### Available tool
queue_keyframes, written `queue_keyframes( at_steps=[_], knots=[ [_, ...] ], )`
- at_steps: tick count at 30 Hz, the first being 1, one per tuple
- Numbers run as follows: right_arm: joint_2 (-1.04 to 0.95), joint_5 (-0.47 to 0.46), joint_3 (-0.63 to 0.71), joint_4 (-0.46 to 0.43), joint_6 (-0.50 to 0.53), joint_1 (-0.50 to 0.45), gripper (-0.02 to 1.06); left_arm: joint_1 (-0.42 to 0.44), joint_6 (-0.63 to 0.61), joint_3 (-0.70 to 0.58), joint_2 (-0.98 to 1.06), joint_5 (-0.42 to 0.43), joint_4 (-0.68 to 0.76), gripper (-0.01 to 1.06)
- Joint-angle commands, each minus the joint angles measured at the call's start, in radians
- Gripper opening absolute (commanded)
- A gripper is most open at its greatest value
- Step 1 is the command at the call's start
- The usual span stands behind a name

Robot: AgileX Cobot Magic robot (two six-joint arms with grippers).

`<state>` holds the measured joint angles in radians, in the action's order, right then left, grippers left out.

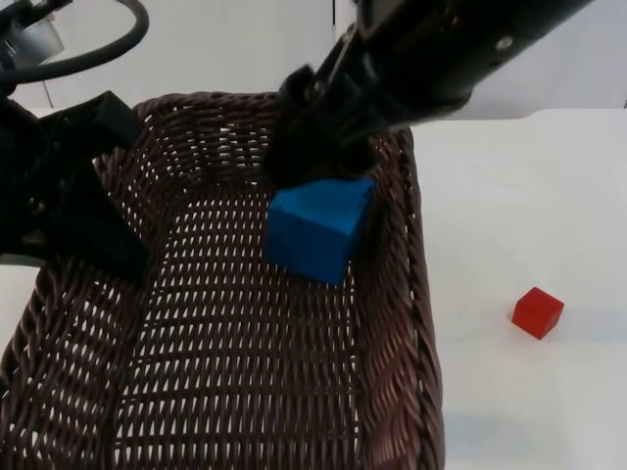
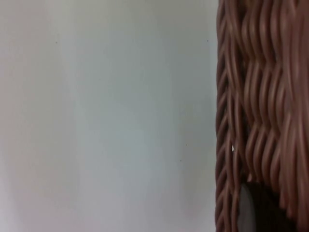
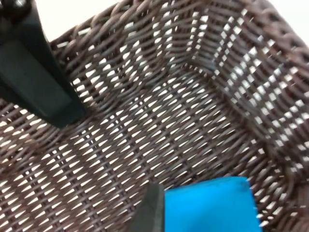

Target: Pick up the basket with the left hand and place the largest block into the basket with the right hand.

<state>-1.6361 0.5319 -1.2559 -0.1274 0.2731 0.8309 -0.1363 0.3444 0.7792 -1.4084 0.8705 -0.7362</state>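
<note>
I see the left gripper (image 1: pixel 93 211) clamping the basket's (image 1: pixel 235 392) left rim; the right gripper (image 1: pixel 323 162) is part open above the blue block (image 1: pixel 318 230) inside, red block (image 1: pixel 537 312) on the table (image 1: pixel 529 196)

The top camera looked down and forward, close over the raised wicker basket (image 1: pixel 245 372) and white table (image 1: pixel 529 196). The left wrist camera sat tight against its outer weave; the right wrist camera peered into its interior, shared with the top view
</note>
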Motion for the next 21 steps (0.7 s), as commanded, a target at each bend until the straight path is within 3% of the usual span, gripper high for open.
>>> queue_keyframes(
  at_steps=[1, 11, 21],
  knots=[
    [0.048, 0.016, -0.006, 0.023, 0.007, 0.007, 0.81, -0.003, -0.001, -0.001, 0.013, 0.006, -0.030, 0.00],
    [0.251, 0.139, 0.008, 0.071, -0.027, 0.004, 0.81, -0.003, -0.001, -0.001, 0.013, 0.003, -0.032, 0.00],
    [0.485, 0.076, 0.217, 0.074, -0.059, 0.004, 0.81, -0.003, -0.001, -0.001, 0.013, 0.005, -0.034, 0.00]
  ],
)
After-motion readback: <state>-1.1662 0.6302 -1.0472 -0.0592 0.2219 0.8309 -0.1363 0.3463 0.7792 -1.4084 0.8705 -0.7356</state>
